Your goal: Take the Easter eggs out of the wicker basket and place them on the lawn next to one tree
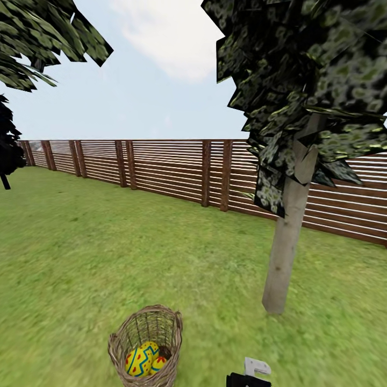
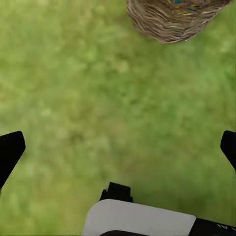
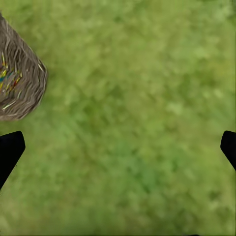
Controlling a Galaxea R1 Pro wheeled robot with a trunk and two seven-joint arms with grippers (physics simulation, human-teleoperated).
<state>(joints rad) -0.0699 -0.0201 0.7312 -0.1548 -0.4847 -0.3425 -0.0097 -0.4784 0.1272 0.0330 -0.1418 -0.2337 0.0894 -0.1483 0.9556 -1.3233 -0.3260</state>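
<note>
The wicker basket stands on the lawn close in front of me. Yellow Easter eggs with blue zigzags and red marks lie inside it; I make out at least two. The tree with a pale trunk rises to the right of the basket. In the left wrist view my left gripper hangs open over bare grass, with the basket beyond it. My right gripper is also open over grass, the basket off to one side. Neither holds anything.
A brown slatted fence closes the garden at the back. Foliage of another tree hangs at the upper left, and a black tree stands at the far left. A piece of my right arm shows at the bottom edge.
</note>
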